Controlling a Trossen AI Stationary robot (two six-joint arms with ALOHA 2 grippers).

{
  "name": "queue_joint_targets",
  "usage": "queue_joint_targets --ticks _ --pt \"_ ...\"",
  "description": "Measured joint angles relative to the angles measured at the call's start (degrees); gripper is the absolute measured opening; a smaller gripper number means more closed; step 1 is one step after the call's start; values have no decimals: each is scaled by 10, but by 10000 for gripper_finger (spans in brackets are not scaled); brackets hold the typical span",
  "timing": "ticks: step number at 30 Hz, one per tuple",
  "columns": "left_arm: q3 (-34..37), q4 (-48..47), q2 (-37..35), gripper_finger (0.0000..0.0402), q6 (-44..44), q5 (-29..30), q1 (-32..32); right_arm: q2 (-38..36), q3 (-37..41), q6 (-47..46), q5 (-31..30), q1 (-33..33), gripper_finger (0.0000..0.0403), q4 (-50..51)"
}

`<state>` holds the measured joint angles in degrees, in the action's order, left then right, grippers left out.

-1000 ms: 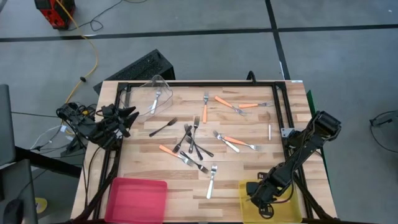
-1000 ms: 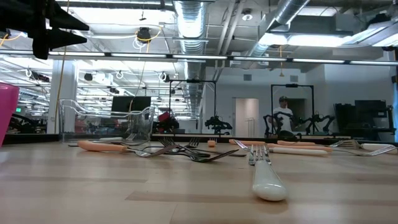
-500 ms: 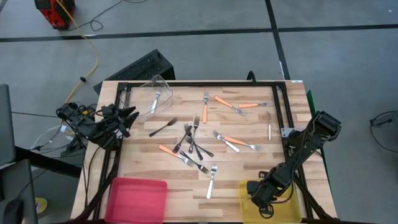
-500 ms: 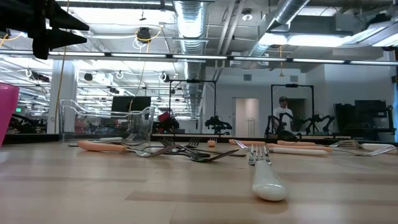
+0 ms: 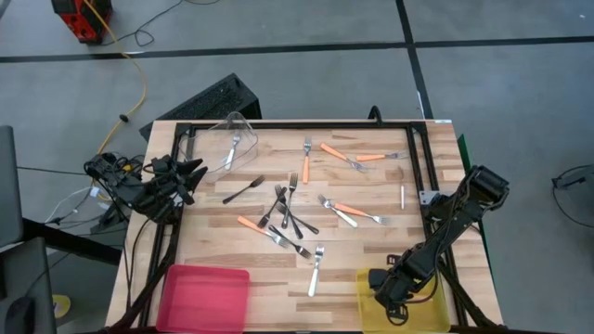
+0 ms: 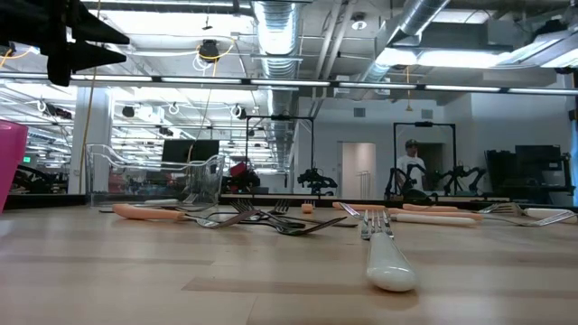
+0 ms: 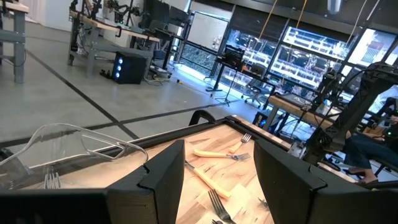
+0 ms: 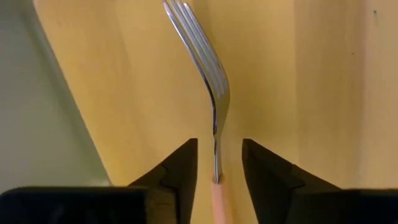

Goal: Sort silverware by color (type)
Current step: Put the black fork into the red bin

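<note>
Several slim forks lie scattered mid-table: orange-handled ones [image 5: 336, 153], dark ones [image 5: 292, 218], silver ones [image 5: 316, 269]. My right gripper [image 5: 394, 295] points steeply down into the yellow bin [image 5: 436, 315] at the near right corner. In its wrist view, the fingers [image 8: 219, 168] stand open on either side of an orange-handled fork [image 8: 211, 68], with a gap on each side. The fork's silver head lies along the bin's yellow floor [image 8: 280, 74]. My left gripper [image 5: 190, 172] waits open and level at the table's left edge, holding nothing [image 7: 217, 180].
A pink bin [image 5: 204, 297] sits at the near left corner. A clear bin [image 5: 227, 139] at the far left holds a silver fork [image 5: 233, 150]. A black frame [image 5: 297, 125] runs around the table's edges. Bare wood lies between the pink and yellow bins.
</note>
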<state>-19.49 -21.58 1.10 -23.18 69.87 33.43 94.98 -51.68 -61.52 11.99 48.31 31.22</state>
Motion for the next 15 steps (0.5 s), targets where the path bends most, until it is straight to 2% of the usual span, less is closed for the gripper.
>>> queue_joint_targets --ticks 6,15 --pt "0 0 0 178 0 0 0 -26 -15 0 6 -22 171 19" --pt "0 -1 0 178 0 0 0 -123 -33 10 -7 -75 157 56"
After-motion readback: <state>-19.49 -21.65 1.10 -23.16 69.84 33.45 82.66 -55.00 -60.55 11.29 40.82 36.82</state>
